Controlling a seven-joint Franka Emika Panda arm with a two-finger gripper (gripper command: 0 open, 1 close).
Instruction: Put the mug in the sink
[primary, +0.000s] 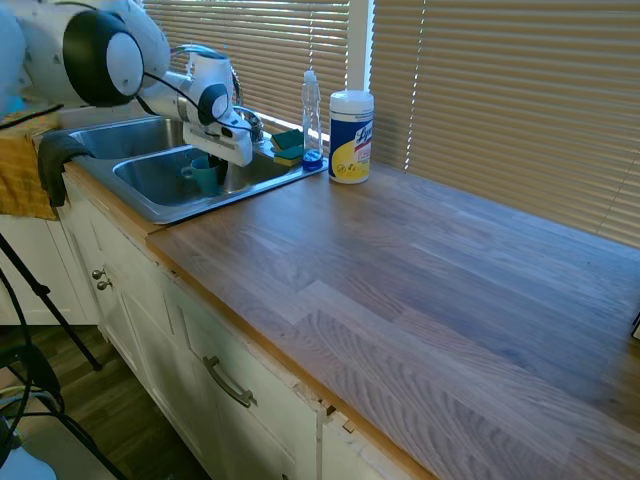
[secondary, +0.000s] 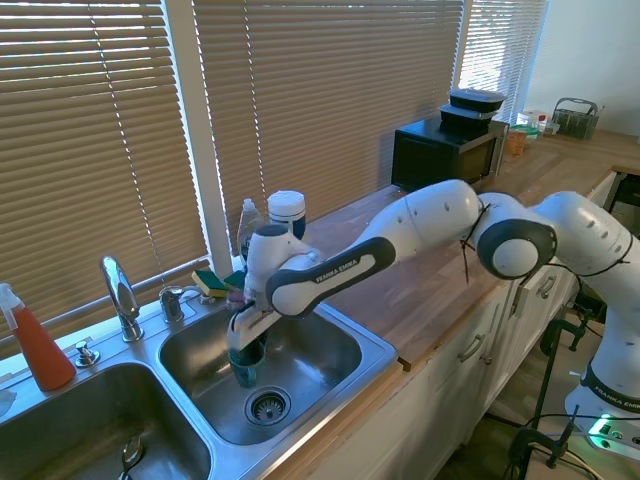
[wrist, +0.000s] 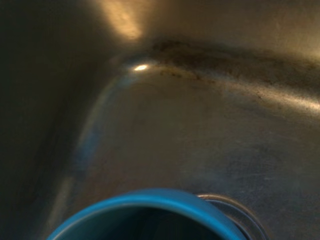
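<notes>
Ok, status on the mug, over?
Tool shut on the mug, upright. Mug down inside sink basin nearest the counter, beside the drain; touchdown unconfirmed. Nothing in the way.

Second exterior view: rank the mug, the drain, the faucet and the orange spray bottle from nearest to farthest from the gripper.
1. The mug, right under the gripper, inside the right basin of the sink.
2. The drain, on the basin floor just beside the mug.
3. The faucet, behind the divider between the basins.
4. The orange spray bottle, at the sink's far left end.
</notes>
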